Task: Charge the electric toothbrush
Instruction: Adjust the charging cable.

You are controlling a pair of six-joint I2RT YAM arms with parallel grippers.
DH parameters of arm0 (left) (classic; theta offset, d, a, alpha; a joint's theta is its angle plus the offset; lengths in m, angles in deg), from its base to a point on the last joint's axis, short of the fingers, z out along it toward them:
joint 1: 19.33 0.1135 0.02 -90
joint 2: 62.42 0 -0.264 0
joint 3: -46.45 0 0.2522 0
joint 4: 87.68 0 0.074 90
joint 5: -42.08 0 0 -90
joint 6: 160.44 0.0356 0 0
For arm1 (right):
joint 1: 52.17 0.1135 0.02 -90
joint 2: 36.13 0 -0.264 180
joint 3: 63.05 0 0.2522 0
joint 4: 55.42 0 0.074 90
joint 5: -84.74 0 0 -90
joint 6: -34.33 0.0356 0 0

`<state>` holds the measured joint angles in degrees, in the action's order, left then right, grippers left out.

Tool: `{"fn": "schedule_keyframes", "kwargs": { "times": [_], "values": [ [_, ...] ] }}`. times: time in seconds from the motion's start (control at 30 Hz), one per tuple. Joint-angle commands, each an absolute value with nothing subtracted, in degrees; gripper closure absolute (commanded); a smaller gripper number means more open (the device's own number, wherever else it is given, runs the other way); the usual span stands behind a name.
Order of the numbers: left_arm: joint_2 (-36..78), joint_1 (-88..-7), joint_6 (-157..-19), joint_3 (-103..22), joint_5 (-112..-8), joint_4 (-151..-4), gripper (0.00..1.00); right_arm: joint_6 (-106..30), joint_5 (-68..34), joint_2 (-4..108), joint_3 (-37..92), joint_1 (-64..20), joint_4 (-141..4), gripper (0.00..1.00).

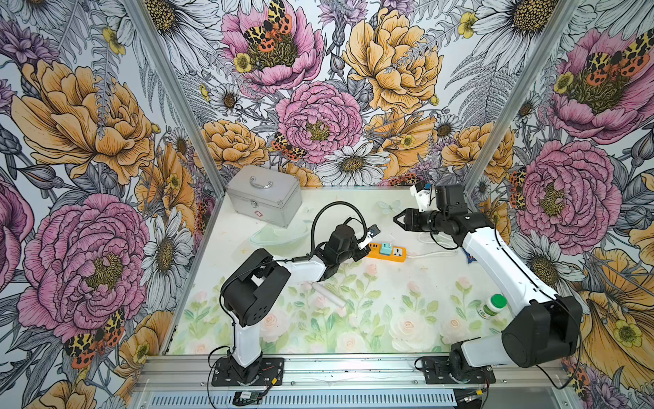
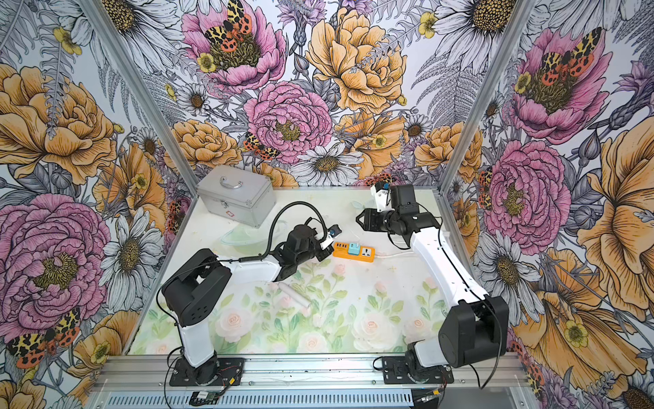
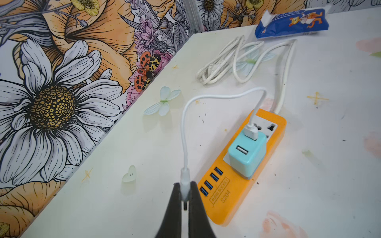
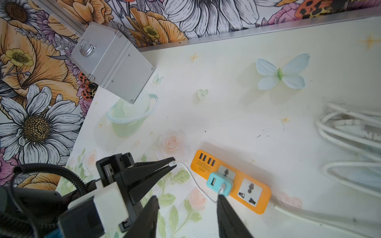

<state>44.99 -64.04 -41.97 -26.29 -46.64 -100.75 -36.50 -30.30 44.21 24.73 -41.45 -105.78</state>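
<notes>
The left gripper (image 3: 185, 186) is clamped on the free end of the thin white cable (image 3: 184, 131) beside the orange power strip (image 3: 237, 197). The right gripper (image 4: 187, 197) hangs with its jaws apart (holding nothing). The electric toothbrush (image 1: 329, 295) lies flat on the table (image 1: 389, 318), near the left arm.

The case (image 1: 263, 194) is brushed metal, dull silver, with a shinier chrome handle. The strip (image 3: 226, 197) is glossy orange plastic, and the adapter (image 3: 245, 158) is smooth teal plastic with a soft sheen. The cable (image 3: 184, 134) looks like smooth white rubbery plastic. The toothbrush (image 1: 327, 294) is matt white plastic. The packet (image 3: 292, 20) is shiny blue film. The surface (image 1: 389, 325) is a matt print, scuffed in places. The left end effector (image 3: 185, 185) has matt black fingers (image 3: 174, 208).
</notes>
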Motion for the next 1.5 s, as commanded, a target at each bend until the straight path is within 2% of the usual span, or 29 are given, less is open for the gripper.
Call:
{"fn": "schedule_keyframes", "kwargs": {
  "times": [0.0,0.07,0.3,0.63,0.87,1.3,1.47],
  "values": [
    [43.6,-65.2,-42.8,-24.5,-40.3,-109.9,1.00,-29.9,-29.6,43.9,22.6,-40.3,-108.2,0.59],
    [43.5,-65.7,-42.2,-23.3,-39.8,-113.7,1.00,-27.4,-31.0,43.7,21.4,-39.8,-108.4,0.62],
    [43.2,-68.2,-38.9,-20.6,-39.3,-123.3,1.00,-22.6,-31.3,43.1,19.5,-38.2,-108.2,0.62],
    [43.5,-69.4,-36.7,-20.0,-37.6,-125.2,1.00,-20.1,-32.8,46.8,22.6,-34.9,-107.1,0.64],
    [43.8,-69.6,-35.6,-19.9,-37.2,-125.1,1.00,-17.6,-32.0,49.6,23.6,-34.7,-104.0,0.70],
    [44.9,-69.8,-34.8,-20.4,-36.9,-124.5,1.00,-16.3,-34.3,52.1,25.2,-34.3,-100.9,0.70],
    [44.9,-69.8,-34.5,-20.6,-37.1,-124.4,1.00,-16.2,-34.3,53.6,25.6,-34.2,-100.9,0.74]
  ]
}}
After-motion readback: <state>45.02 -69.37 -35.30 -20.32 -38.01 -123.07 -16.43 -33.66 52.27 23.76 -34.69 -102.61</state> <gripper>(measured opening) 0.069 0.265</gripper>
